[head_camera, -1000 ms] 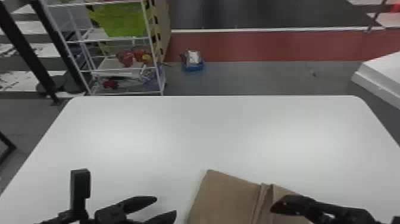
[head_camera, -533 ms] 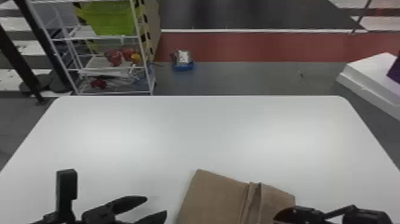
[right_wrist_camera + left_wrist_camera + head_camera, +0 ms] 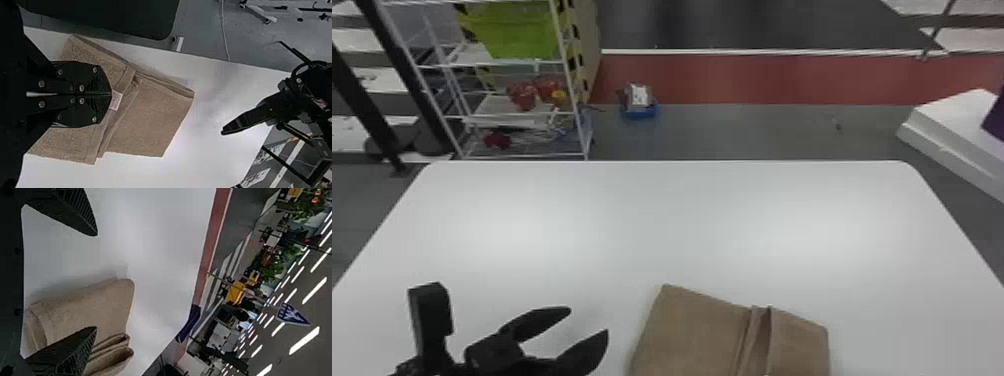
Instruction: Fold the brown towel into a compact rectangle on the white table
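The brown towel (image 3: 692,335) lies partly folded at the near edge of the head view, with a raised double ridge running across it. Left of it is my left gripper (image 3: 588,321), its two fingers spread and nothing between them. In the left wrist view the left gripper (image 3: 96,281) is open, one finger overlapping the sight of the towel (image 3: 90,309) and its stacked folds. In the right wrist view my right gripper (image 3: 110,94) has its fingers pressed together over the towel (image 3: 145,117), tips beside a small pale label (image 3: 116,100); whether cloth is pinched there is hidden.
The white table (image 3: 682,225) stretches out beyond the towel. Behind it on the floor stand a wire shelf (image 3: 527,116) with a green bin and, nearby, a small blue container (image 3: 639,110). A white block (image 3: 947,130) is at the far right.
The right gripper has drawn away from the towel's right part and out of the head view, uncovering that end. The left gripper stays beside the towel, open. The head view has shifted slightly.
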